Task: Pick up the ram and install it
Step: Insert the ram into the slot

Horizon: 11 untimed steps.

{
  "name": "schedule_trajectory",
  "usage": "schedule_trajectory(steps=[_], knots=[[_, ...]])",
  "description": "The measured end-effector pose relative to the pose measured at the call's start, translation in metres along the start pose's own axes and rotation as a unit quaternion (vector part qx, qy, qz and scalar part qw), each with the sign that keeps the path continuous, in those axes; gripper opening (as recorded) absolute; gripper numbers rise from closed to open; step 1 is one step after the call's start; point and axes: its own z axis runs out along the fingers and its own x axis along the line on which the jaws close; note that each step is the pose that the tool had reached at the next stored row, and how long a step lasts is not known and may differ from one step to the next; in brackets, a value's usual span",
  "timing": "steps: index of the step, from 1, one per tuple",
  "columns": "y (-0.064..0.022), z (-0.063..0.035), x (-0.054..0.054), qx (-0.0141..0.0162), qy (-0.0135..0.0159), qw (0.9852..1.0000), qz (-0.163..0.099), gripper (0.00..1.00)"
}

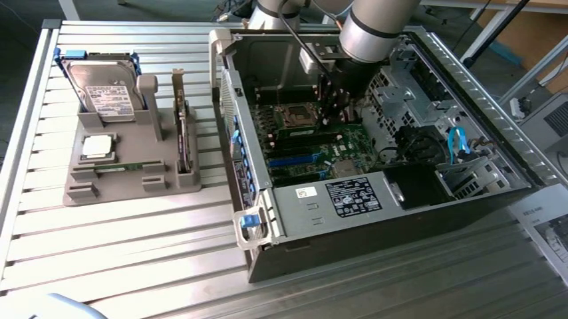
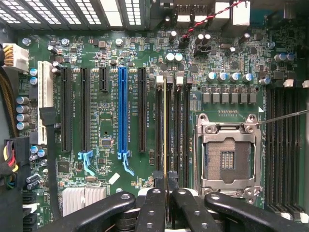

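UR arm [image 1: 371, 30] comes in from the far edge of the exterior view, last link approx. vertical, wrist aimed straight down. Gripper [image 2: 165, 192] hangs low w/ jaws nearly together, black fingers [image 2: 153, 208] side by side, pinching the ram [image 2: 165, 125] edge-on betw. them.

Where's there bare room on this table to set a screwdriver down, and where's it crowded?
Widest bare patch: the slatted metal table at the exterior view's lower left, bordered by the grey parts holder and the black computer case. The strip between holder and case is narrow. Inside the case is crowded: the fingers grip the thin green ram stick over the motherboard.
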Motion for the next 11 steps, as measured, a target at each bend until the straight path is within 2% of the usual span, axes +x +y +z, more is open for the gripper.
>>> schedule_trajectory(steps=[11], knots=[[0.0,0.0011,0.0,0.0,-0.0001,1.0,0.002,0.12]])
